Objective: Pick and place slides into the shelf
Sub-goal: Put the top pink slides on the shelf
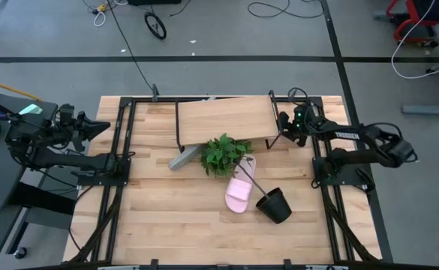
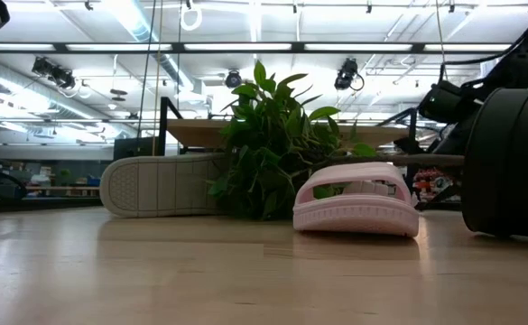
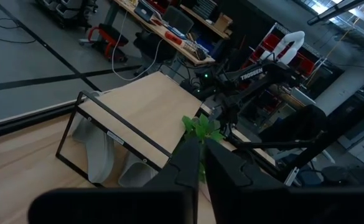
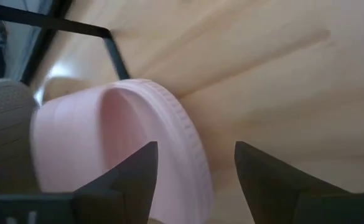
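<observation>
Wooden table (image 1: 166, 217): fills the middle of the high view.

Shelf (image 1: 223, 120): stands at the table's 12 o'clock, plank top slightly askew on its black rod frame.

Left arm (image 1: 50, 146): waits at the table's 9 o'clock edge. Right arm (image 1: 354, 150): reaches in from 3 o'clock toward the shelf's right end.

Plant (image 1: 223, 154): lies just at 6 o'clock of the shelf, leaves against its front edge.

Black pot (image 1: 274, 205): tipped on its side at 5 o'clock of the plant.

Pink slide (image 1: 240, 191): rests sole down on the open table, between plant and pot, just short of the pot's rim.

Grey slide (image 1: 183, 159): pokes out from under the shelf at 9 o'clock of the plant, standing on its edge, sole facing the low camera.

Second grey slide (image 3: 132, 174): sits under the shelf beside the first.

Second pink slide (image 4: 107, 143): lies under the shelf at its right end, next to a grey sole.

Right gripper (image 4: 194, 155): low at the shelf's 3 o'clock end, fingers spread wide, that pink slide's rim in the gap; contact not discernible.

Left gripper (image 3: 200, 146): raised, pointed toward the shelf, fingers clenched on nothing.
</observation>
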Robot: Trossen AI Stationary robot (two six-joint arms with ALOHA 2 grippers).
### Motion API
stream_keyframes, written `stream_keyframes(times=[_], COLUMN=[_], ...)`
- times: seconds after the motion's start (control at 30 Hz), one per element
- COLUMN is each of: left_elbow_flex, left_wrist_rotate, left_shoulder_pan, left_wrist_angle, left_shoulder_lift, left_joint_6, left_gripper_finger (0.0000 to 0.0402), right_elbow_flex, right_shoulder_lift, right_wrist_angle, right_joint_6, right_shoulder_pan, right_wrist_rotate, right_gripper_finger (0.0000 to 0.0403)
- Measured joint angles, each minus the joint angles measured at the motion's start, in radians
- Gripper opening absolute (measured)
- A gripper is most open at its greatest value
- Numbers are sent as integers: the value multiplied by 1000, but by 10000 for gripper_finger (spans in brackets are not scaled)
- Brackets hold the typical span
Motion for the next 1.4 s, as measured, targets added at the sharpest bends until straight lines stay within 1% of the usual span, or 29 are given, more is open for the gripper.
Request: stream_keyframes(times=[0.23, 0.37, 0.5, 0.57, 0.77, 0.83, 1.03, 1.27, 1.4], left_elbow_flex=[0, 0, 0, 0, 0, 0, 0, 0, 0], left_wrist_rotate=[0, 0, 0, 0, 0, 0, 0, 0, 0], left_shoulder_pan=[0, 0, 0, 0, 0, 0, 0, 0, 0], left_wrist_angle=[0, 0, 0, 0, 0, 0, 0, 0, -2], left_shoulder_lift=[0, 0, 0, 0, 0, 0, 0, 0, 0], left_joint_6=[-5, -6, -6, -6, -6, -6, -6, 1, 2], left_gripper_finger=[28, 32, 26, 22, 16, 17, 24, 14, 12], right_elbow_flex=[2, 1, 2, 2, 2, 1, 0, -1, 26], right_shoulder_lift=[55, 70, 94, 101, 101, 93, 6, -193, -306], right_wrist_angle=[55, 82, 90, 90, 86, 81, 2, -142, -326], right_joint_6=[-44, -47, -56, -60, -92, -99, -97, -98, -127], right_shoulder_pan=[0, 0, 0, 0, 1, 1, 1, 0, 0], right_wrist_rotate=[-25, -39, -51, -51, -31, -27, -11, 38, 63], right_gripper_finger=[217, 197, 161, 136, 30, 28, 28, 28, 28])
